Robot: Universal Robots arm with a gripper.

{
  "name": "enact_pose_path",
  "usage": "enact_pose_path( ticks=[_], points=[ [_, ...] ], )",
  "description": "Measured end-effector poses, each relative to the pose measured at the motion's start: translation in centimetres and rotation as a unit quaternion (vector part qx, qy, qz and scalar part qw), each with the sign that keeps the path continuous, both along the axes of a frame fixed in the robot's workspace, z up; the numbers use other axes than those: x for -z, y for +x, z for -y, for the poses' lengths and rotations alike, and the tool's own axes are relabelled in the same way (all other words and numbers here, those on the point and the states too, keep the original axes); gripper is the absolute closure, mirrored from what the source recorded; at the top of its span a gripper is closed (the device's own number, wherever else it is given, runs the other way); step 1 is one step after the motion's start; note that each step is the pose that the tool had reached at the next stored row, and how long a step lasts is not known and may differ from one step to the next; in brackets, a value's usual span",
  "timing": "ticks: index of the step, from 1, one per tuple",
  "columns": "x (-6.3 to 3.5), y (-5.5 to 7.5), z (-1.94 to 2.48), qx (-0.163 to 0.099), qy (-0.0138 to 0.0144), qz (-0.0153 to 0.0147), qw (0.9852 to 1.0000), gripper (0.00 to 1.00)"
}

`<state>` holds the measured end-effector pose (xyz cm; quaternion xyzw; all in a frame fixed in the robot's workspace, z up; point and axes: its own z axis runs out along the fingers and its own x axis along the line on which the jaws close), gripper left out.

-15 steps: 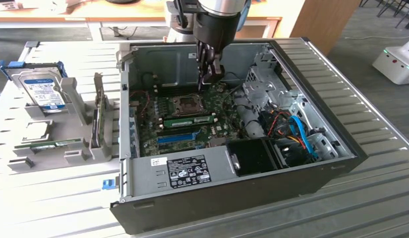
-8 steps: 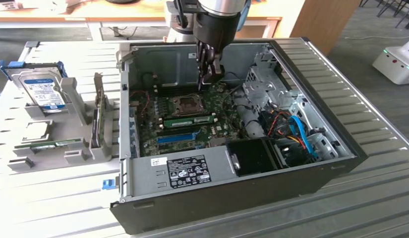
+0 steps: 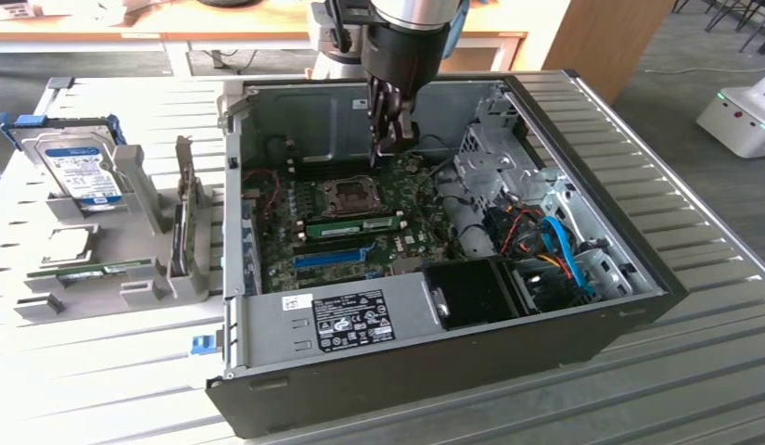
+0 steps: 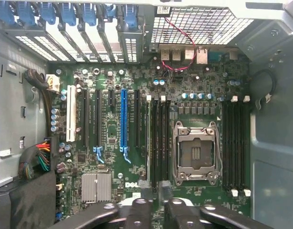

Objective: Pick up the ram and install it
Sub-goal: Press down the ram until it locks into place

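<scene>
Case (image 3: 296, 116) interior: bare matt grey sheet metal; outer shell matt black. Motherboard (image 4: 110, 126): green board, slight sheen. Socket frame (image 4: 194, 176): bright polished metal. Long slot (image 4: 123, 119): smooth blue plastic. Table (image 3: 692, 232): ribbed, matt grey. Pincer (image 3: 385, 153) — dark, dull finish.

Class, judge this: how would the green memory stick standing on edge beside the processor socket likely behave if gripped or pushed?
The ram is a thin flat board, so probably stiff and light. Since it stands on edge, a sideways push might strain it. Its bare green board looks likely fragile.
</scene>
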<state>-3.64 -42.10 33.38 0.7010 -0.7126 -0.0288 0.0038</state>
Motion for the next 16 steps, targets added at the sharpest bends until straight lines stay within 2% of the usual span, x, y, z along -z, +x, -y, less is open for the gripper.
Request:
enact_pose_path(
  ticks=[1,2,10,16],
  points=[
    [0.0,0.0,0.0,0.0,0.0,0.0,1.0,0.83],
    [0.0,0.0,0.0,0.0,0.0,0.0,1.0,0.89],
    [0.0,0.01,0.0,0.0,0.0,0.0,1.0,0.89],
    [0.0,0.6,0.0,0.0,0.0,0.0,1.0,0.89]
  ],
)
